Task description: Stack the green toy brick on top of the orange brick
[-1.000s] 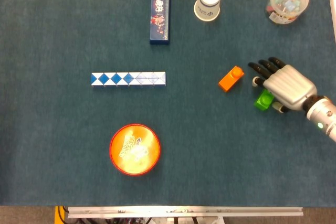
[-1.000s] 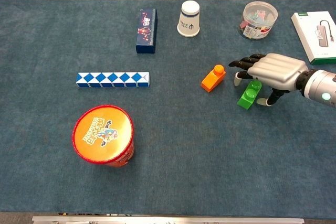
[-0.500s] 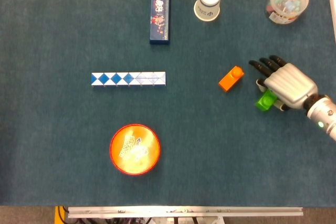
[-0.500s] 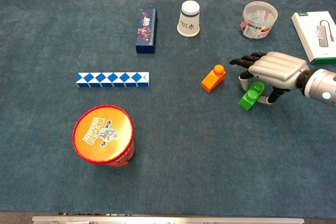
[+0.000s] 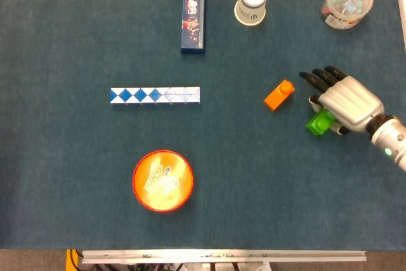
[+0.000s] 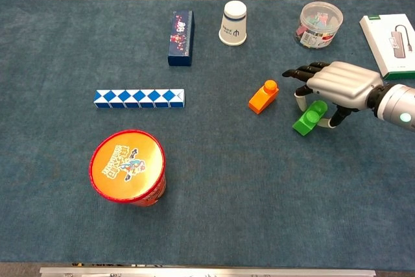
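The orange brick lies on the blue table cloth, right of centre, with one stud on top. Just to its right, the green brick sticks out from under my right hand. The hand's thumb and a finger close on the green brick from either side, while the dark fingertips point left toward the orange brick. A small gap separates the two bricks. Whether the green brick is off the cloth I cannot tell. My left hand shows in neither view.
A paper cup and a dark blue box stand at the back. A clear tub of small items sits back right, beside a white box. A blue-white snake puzzle and an orange-lidded can lie to the left.
The right hand's thumb and finger have closed in on the green brick. Hand and brick shifted only slightly; the orange brick has not moved.
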Robot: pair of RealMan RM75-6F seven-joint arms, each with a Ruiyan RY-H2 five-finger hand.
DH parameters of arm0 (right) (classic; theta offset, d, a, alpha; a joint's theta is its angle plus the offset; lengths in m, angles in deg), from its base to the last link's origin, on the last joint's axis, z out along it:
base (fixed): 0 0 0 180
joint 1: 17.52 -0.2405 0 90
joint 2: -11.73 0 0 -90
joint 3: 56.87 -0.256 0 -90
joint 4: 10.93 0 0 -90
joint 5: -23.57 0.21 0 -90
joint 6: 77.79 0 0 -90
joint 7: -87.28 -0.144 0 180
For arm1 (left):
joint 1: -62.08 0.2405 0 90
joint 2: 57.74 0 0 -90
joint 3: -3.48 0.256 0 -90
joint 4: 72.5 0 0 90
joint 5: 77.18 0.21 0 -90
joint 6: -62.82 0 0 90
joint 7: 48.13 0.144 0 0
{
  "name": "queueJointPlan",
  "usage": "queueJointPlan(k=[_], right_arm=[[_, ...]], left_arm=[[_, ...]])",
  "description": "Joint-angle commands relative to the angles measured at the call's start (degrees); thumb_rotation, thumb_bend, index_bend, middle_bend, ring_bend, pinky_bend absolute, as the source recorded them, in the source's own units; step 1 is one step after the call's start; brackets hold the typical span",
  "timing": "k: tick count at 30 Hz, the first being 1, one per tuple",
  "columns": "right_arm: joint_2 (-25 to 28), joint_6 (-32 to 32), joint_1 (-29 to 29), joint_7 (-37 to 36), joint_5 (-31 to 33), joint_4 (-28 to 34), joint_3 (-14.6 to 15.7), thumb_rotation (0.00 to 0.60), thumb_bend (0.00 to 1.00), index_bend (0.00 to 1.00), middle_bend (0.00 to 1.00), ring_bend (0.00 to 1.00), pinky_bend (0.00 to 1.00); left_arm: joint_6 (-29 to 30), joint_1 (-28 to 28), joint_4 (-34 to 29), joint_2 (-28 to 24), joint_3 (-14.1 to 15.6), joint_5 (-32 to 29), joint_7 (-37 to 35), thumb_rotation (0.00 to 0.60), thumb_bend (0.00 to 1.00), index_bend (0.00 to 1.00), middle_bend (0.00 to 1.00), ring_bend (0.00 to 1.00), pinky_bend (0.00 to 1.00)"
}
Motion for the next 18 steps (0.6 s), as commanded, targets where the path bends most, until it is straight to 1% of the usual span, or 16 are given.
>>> queueJointPlan(k=[1, 5, 11, 18], right_arm=[[0.9, 0.8, -0.1, -1.0, -0.6, 1.3, -0.4, 0.600, 0.23, 0.62, 0.01, 0.00, 0.09], [2.0, 2.1, -0.4, -1.3, -1.1, 2.9, -1.4, 0.600, 0.23, 0.62, 0.02, 0.00, 0.09], [3.1, 3.0, -1.6, 0.7, -0.7, 5.7, -3.4, 0.600, 0.23, 0.62, 0.02, 0.00, 0.09], [2.0, 2.0, -3.7, 4.0, 1.1, 7.2, -5.5, 0.600, 0.23, 0.62, 0.02, 0.00, 0.09]], left_arm=[[0.0, 0.0, 0.0, 0.0, 0.0, 0.0, 0.1, 0.600, 0.06, 0.50, 0.51, 0.34, 0.43], [0.2, 0.1, -0.1, -0.1, -0.1, -0.1, 0.1, 0.600, 0.06, 0.50, 0.51, 0.34, 0.43], [0.2, 0.1, -0.2, -0.3, -0.2, -0.2, -0.1, 0.600, 0.06, 0.50, 0.51, 0.34, 0.43], [0.1, 0.1, -0.2, -0.7, -0.2, -0.3, -0.7, 0.600, 0.06, 0.50, 0.51, 0.34, 0.43]])
